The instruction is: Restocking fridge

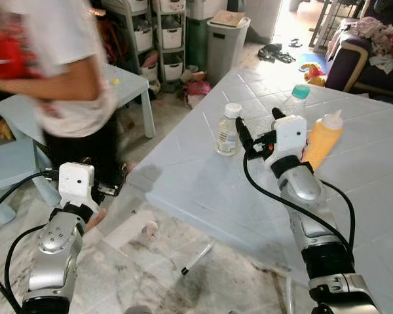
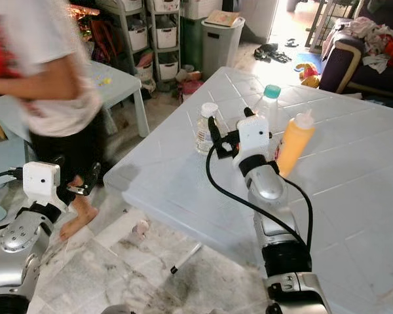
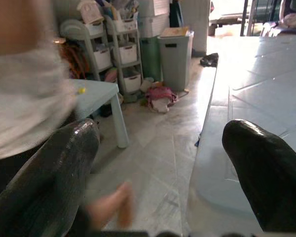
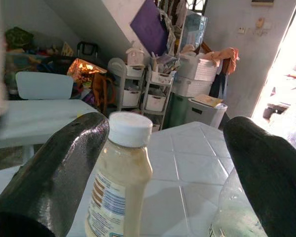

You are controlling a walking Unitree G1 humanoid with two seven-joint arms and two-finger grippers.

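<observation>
While the right gripper (image 1: 257, 133) hovers wide open and empty just short of the white-capped bottle (image 1: 228, 129) on the table (image 1: 203, 190), it should centre its fingers round the bottle's body before closing, steering clear of the teal-capped bottle (image 1: 295, 100) just beside.

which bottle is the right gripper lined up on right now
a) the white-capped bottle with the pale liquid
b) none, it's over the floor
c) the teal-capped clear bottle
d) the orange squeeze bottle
a: the right gripper is open with the white-capped bottle sitting between its fingers in the right wrist view, not yet clamped; the teal-capped bottle and orange squeeze bottle stand off to its right on the table.
</observation>
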